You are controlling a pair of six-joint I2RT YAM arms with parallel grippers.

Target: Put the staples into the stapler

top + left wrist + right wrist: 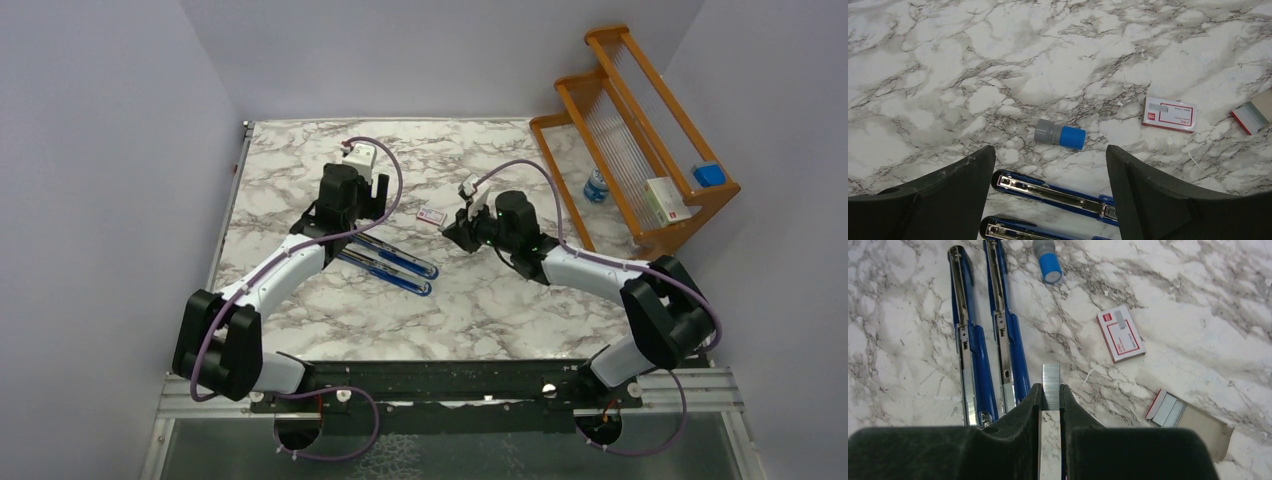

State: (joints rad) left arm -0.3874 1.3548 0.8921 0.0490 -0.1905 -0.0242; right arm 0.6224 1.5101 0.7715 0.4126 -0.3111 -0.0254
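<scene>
From the left wrist, the stapler (1058,192) runs off the frame at 6 o'clock, and its far part is covered by a finger of the left gripper (1049,152) at 5 o'clock. An open tray of staples (1251,116) is cut by the edge at 3 o'clock. The print on the white box (1169,114) is too small to read.

From the right wrist, the rear of the strip of staples (1051,380) is hidden between the pinching fingers of the right gripper (1050,390). The stapler's near end sits behind them at 7 o'clock. The blue-capped cylinder (1047,260) is clipped at 12 o'clock.

From overhead, that strip is too small to see.
</scene>
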